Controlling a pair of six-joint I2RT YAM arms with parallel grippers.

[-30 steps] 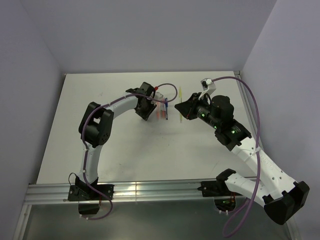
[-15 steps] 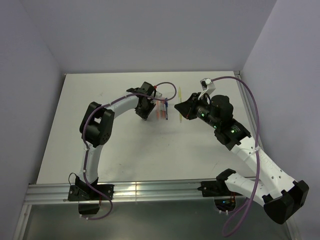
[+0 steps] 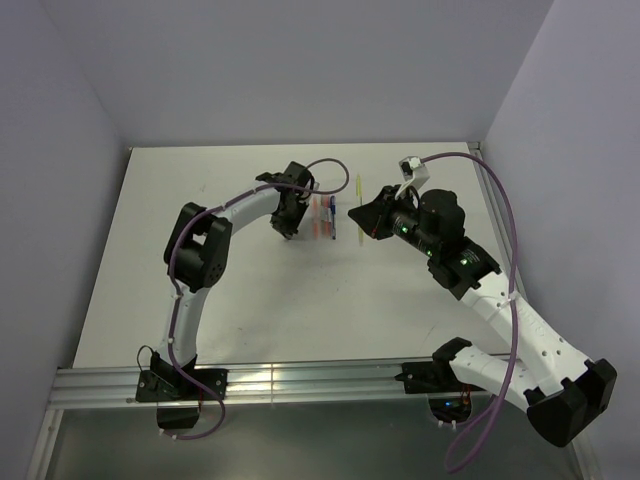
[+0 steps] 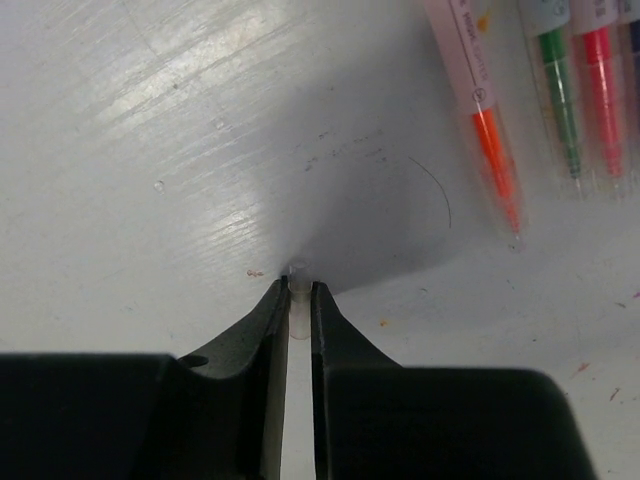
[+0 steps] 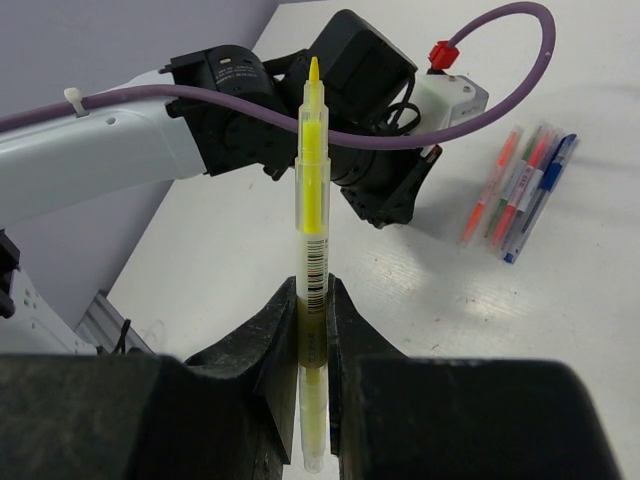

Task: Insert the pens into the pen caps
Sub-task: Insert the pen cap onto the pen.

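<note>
The row of thin translucent pens (image 4: 558, 90) runs off the left wrist view's top edge. A pale clear tubular piece (image 4: 297, 312) sits mostly hidden between the left pincer's (image 4: 297, 288) fingers.

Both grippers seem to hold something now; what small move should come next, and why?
Probably lift the left gripper slightly: its jaws pinch a small clear tubular cap down at the white table, while the right gripper holds the uncapped yellow pen level, ready.

yellow pen (image 5: 312, 200): uncapped, pinched | other pens (image 4: 557, 80): side-by-side, flat | clear cap (image 4: 297, 288): pinched
</note>
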